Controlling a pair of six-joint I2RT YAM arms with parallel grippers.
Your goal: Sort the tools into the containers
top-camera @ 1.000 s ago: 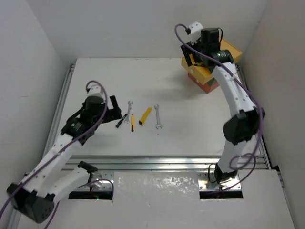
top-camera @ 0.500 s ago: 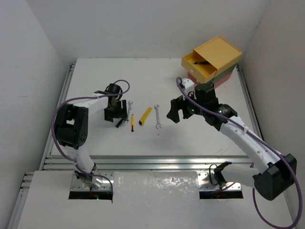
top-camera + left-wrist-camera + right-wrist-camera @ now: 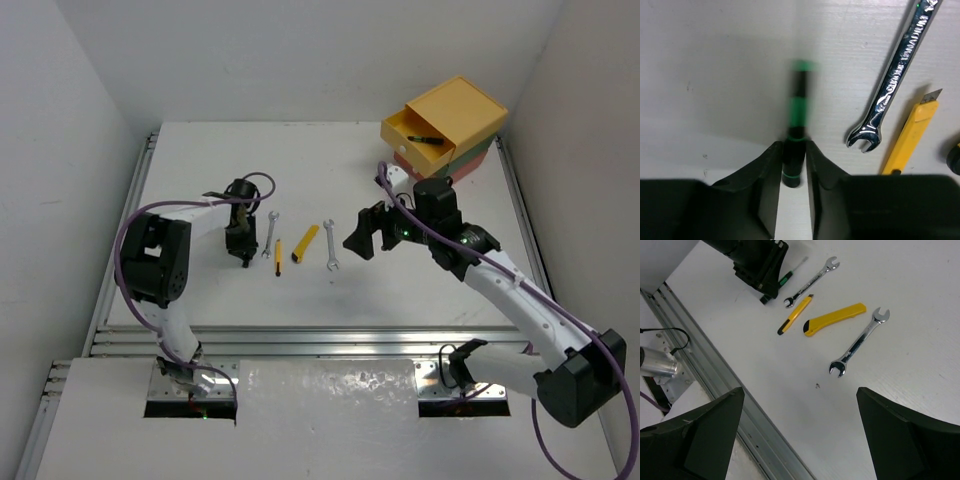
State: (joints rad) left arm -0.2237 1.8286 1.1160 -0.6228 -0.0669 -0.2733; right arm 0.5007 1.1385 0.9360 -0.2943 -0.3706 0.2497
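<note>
Sorting stood barely begun: one tool (image 3: 425,138) in drawer (image 3: 465,105), left gripper (image 3: 793,147) clamping screwdriver (image 3: 799,100), right gripper (image 3: 800,390) agape, four tools (image 3: 306,243) unsorted.

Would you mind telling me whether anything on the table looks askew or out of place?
Nothing looks spilled or damaged. The only thing that stands out is the yellow drawer at the far right, pulled open with one screwdriver lying inside.

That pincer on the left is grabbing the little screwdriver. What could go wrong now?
The left pincer holds the screwdriver only near its end, so it may swivel or slip out when lifted. The wrench close beside could get nudged. The right pincer hangs nearby; arms might bump.
</note>
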